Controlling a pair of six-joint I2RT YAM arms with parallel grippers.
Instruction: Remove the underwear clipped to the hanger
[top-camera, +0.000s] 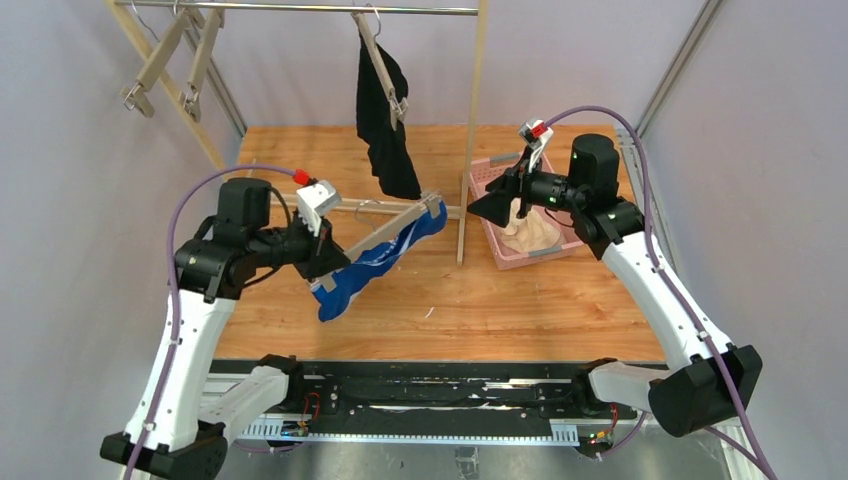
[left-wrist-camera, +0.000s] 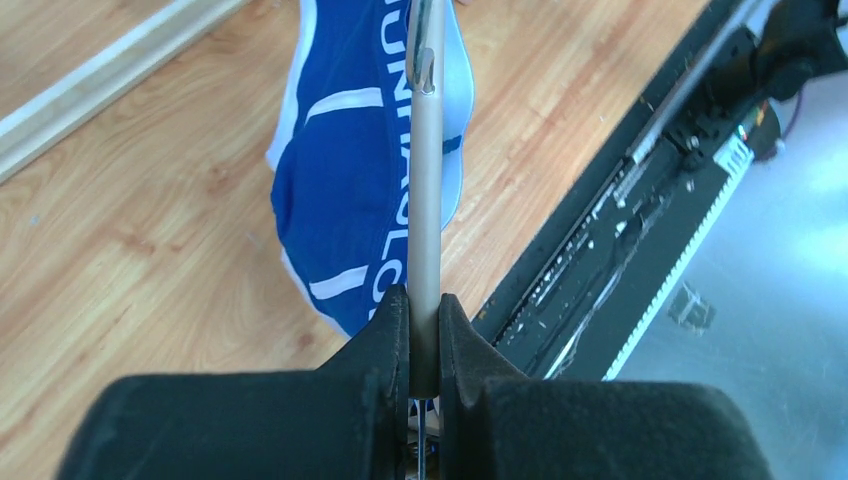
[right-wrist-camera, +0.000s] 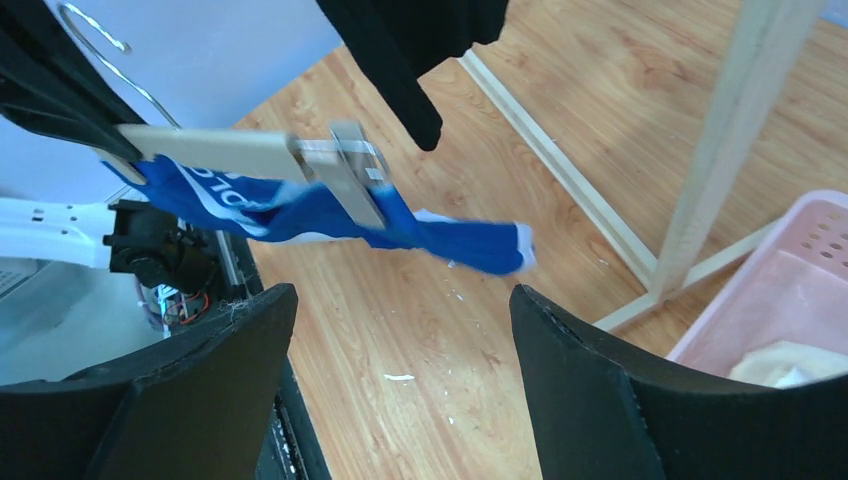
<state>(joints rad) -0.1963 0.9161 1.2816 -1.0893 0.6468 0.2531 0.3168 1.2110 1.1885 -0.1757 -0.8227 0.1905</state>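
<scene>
Pinching the low end of the wooden hanger (left-wrist-camera: 425, 200), the left gripper (left-wrist-camera: 424, 305) is squeezing right down on the bar and holding it tilted above the tabletop (top-camera: 500, 310), off the rail (top-camera: 300, 8). The blue underwear (left-wrist-camera: 340, 180) is hanging under that hanger, with a metal clip (right-wrist-camera: 355, 170) biting it near the far end and the rest drooping. The right gripper (right-wrist-camera: 402, 300) is hovering with jaws spread wide, gripping nothing, by the pink basket (top-camera: 530, 262), where the cream-beige underwear (top-camera: 535, 230) is lying. The black underwear (top-camera: 385, 130) is dangling from a second hanger (top-camera: 383, 65) on the rail.
</scene>
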